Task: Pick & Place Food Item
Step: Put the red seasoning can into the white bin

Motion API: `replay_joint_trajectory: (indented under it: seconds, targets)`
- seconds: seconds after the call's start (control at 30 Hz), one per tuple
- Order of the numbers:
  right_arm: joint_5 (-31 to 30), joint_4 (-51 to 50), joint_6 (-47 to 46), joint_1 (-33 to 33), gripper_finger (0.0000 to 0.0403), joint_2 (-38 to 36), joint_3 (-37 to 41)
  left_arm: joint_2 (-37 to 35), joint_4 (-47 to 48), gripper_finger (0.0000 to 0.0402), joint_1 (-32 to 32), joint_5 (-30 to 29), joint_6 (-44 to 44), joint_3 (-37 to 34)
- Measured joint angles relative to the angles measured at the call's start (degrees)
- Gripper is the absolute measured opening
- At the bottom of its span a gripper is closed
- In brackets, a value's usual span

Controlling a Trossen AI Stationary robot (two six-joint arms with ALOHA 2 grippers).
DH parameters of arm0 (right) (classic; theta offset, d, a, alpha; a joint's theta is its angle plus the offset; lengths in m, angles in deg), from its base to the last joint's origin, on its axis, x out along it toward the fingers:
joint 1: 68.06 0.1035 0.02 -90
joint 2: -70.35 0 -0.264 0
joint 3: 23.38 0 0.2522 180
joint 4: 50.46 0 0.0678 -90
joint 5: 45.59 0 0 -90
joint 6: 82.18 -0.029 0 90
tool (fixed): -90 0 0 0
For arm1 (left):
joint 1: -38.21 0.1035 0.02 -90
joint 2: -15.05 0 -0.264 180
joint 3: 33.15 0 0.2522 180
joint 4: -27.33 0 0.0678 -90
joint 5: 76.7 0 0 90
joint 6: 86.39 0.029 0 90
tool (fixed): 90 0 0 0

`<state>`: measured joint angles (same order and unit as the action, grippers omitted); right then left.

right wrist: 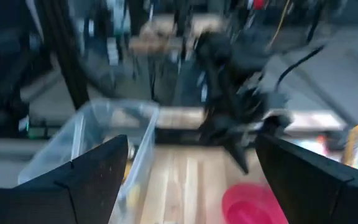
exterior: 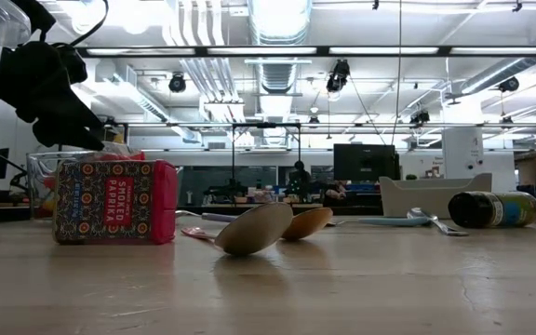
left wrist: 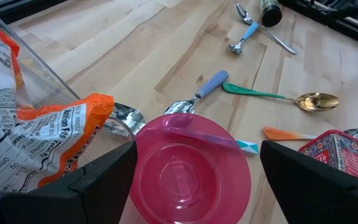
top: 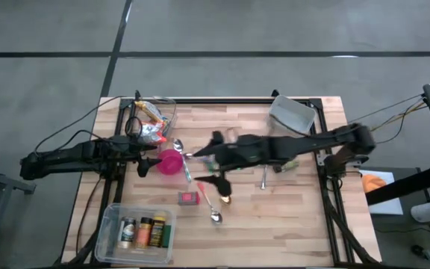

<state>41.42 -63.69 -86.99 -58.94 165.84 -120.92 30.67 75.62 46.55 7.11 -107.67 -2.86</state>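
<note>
the left gripper [left wrist: 194, 180] stands over the round pink plastic bowl [left wrist: 191, 177] with jaws wide open, holding nothing; the right gripper [right wrist: 191, 180] has jaws wide open, empty too

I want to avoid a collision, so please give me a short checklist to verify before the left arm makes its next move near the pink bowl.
1. Left hand open: ok, fingers stand wide on either side of the pink bowl.
2. Bowl empty: ok.
3. Snack bags clear of the fingers: not ok, the orange bag lies right beside one finger.
4. Right hand clear of the bowl: ok, it is high above the table.
5. Paprika tin out of the way: ok.
</note>
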Motion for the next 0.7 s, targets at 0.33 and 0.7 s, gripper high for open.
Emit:
replay_joint_trajectory:
  seconds: [0.33,0.7]
  targets:
    - [-3.26,19.45,-4.19,0.1,0.0351,-19.83,28.09,0.0,0.0,0.0346,0.01,-0.02,0.0,0.01]
    - [-3.25,19.39,-4.22,-0.01,0.0351,-34.96,40.87,-0.02,0.0,0.0346,0.01,-0.01,-0.01,0.01]
